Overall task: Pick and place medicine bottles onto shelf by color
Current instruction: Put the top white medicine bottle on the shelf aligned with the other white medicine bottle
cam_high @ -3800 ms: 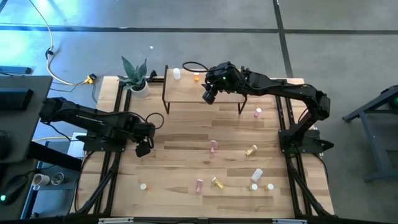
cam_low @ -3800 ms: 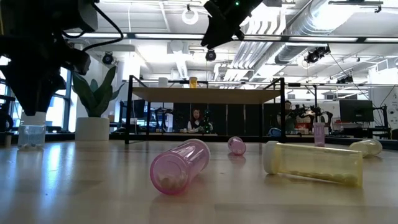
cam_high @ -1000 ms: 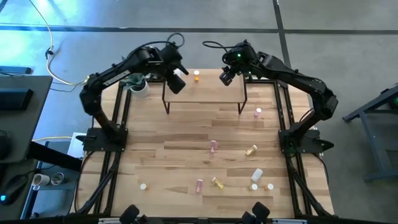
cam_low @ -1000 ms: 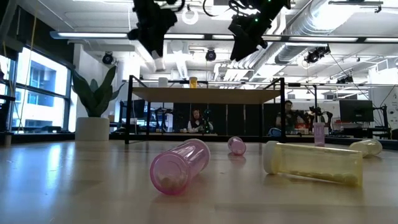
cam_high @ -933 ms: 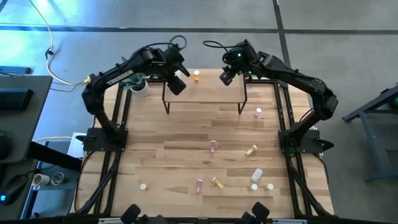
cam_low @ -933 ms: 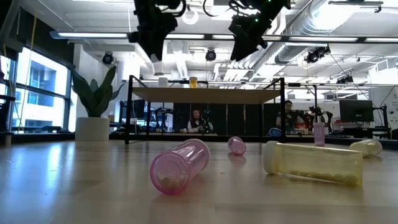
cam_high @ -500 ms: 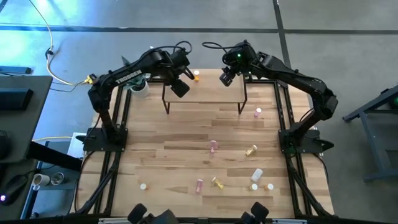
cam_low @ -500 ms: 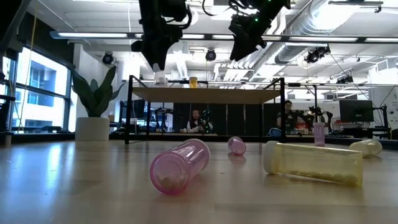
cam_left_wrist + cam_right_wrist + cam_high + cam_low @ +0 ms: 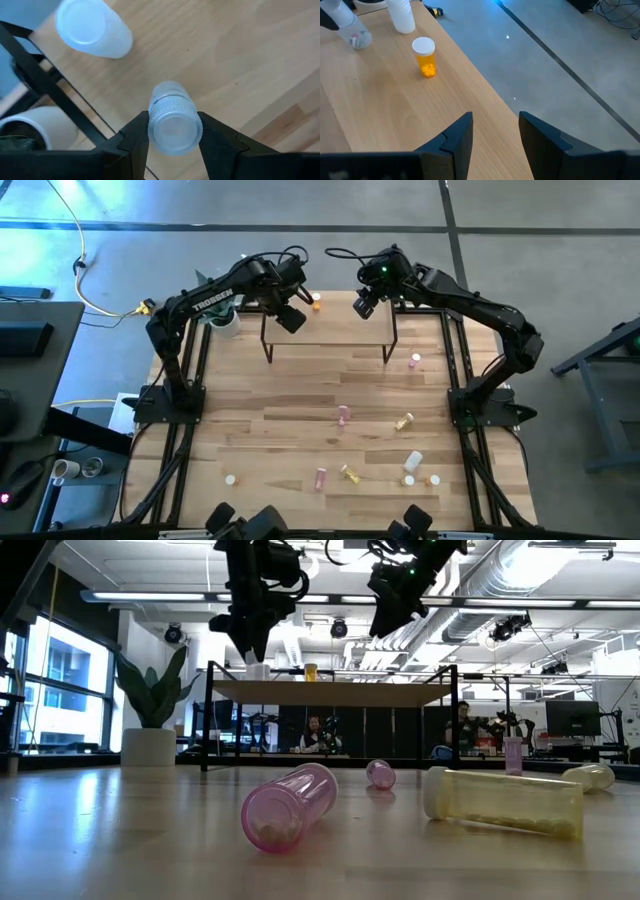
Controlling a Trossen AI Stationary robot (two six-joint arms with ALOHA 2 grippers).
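Clear-ish white bottle (image 9: 172, 120) is pinched between the left hand's (image 9: 172, 142) fingers, cap facing the wrist cam, so its long axis runs straight down toward the shelf (image 9: 340, 328) board; basically upright. It's hanging over the shelf's left end, about midway between the front and back edges, close to another white bottle (image 9: 92, 29) that's already standing there.

What could go wrong: the two are pretty near each other, so if the hand drifts sideways while lowering, a finger or the bottle itself could clip the standing one and knock it over or off the back. The shelf edge and its black rail are also close, so a release too far out means the bottle goes off the side by the plant pot (image 9: 226, 321). And if it lets go while the bottle isn't seated on the board, a tall skinny thing like that will likely tip and roll.

Right hand (image 9: 492, 132) hovers over the shelf's right part, fingers spread, holding nothing, with the orange bottle (image 9: 424, 56) standing a bit ahead of it. Several more bottles lie on the table (image 9: 300, 430)
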